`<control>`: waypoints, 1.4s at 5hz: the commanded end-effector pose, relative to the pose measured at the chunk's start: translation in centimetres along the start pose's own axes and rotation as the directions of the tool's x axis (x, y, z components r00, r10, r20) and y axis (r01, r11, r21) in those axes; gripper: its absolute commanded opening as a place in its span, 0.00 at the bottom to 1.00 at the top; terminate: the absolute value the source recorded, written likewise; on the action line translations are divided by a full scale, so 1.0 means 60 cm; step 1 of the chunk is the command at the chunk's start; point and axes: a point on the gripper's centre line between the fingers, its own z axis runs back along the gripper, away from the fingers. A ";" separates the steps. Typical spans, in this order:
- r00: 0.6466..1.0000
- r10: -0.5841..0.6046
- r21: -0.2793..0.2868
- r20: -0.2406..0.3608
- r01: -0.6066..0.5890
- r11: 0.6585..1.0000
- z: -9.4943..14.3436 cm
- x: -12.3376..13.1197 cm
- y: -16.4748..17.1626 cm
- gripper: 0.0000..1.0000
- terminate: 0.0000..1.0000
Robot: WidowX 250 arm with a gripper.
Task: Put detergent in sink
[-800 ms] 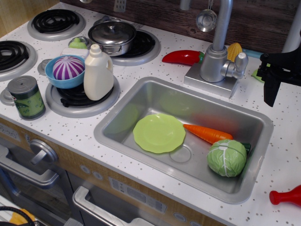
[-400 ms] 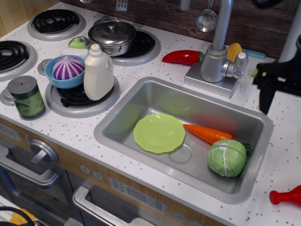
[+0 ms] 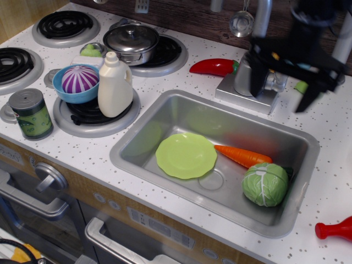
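Your gripper (image 3: 280, 88) hangs empty with its two fingers spread wide, up by the tap (image 3: 254, 66) at the back of the sink (image 3: 143, 132); it is blurred, so I may be off on its exact height. The detergent (image 3: 114, 85) stands upright on a stove burner (image 3: 88, 118) well to the left, just beside the blue bowl (image 3: 74, 93) holding the purple ball (image 3: 80, 78), and I cannot tell whether bottle and bowl touch.

The risk is in the approach: come in low and you could clip the tap, or knock the bowl when you close on the bottle. The pot (image 3: 132, 41) sits close behind and the can (image 3: 31, 113) off to the left, so space is tight. The bottle is tall and could tip if caught off-centre. In the sink, the plate (image 3: 186, 155), carrot (image 3: 242, 155) and cabbage (image 3: 265, 184) leave little bare floor; aim for the left end.
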 end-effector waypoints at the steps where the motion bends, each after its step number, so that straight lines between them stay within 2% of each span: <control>1: 0.994 -0.095 0.083 0.056 0.090 0.992 0.057 0.006 0.121 1.00 0.00; 2: 0.990 -0.127 0.134 0.065 0.118 0.984 0.057 0.005 0.203 1.00 0.00; 3: 0.989 -0.134 0.132 0.065 0.125 0.983 0.041 0.003 0.253 1.00 0.00; 5: 0.988 -0.134 0.180 0.071 0.120 0.976 0.010 -0.021 0.323 1.00 0.00; 7: 0.986 -0.151 0.123 0.076 0.141 0.982 -0.030 -0.037 0.337 1.00 0.00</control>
